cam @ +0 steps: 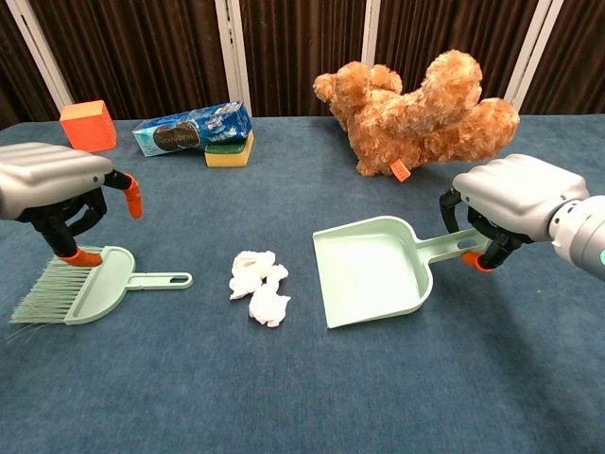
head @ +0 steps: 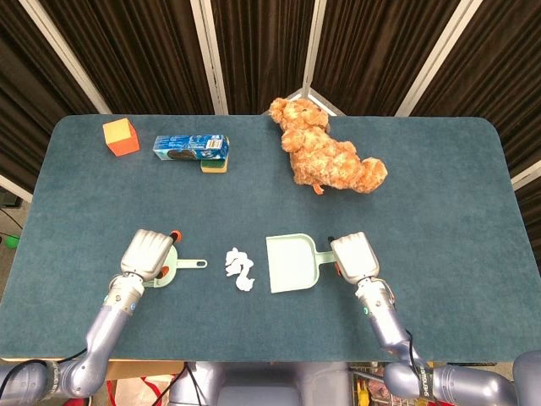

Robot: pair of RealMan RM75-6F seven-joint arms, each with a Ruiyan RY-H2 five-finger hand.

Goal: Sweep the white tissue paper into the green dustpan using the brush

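The white tissue paper (head: 239, 268) (cam: 258, 287) lies crumpled on the blue table between brush and dustpan. The pale green brush (cam: 80, 288) lies flat to its left, bristles pointing left, handle (head: 190, 264) pointing at the tissue. My left hand (head: 150, 252) (cam: 61, 189) hovers over the brush head with fingers spread downward, one orange fingertip at the brush's back; it holds nothing. The green dustpan (head: 292, 264) (cam: 373, 272) sits right of the tissue, mouth toward it. My right hand (head: 355, 256) (cam: 510, 203) grips its handle, and the pan is slightly tilted.
A brown teddy bear (head: 330, 156) lies at the back centre-right. An orange cube (head: 121, 136) stands at the back left, with a blue cookie pack (head: 191, 147) on a yellow sponge (head: 214, 166) beside it. The table's front edge (head: 254, 359) runs well behind both hands.
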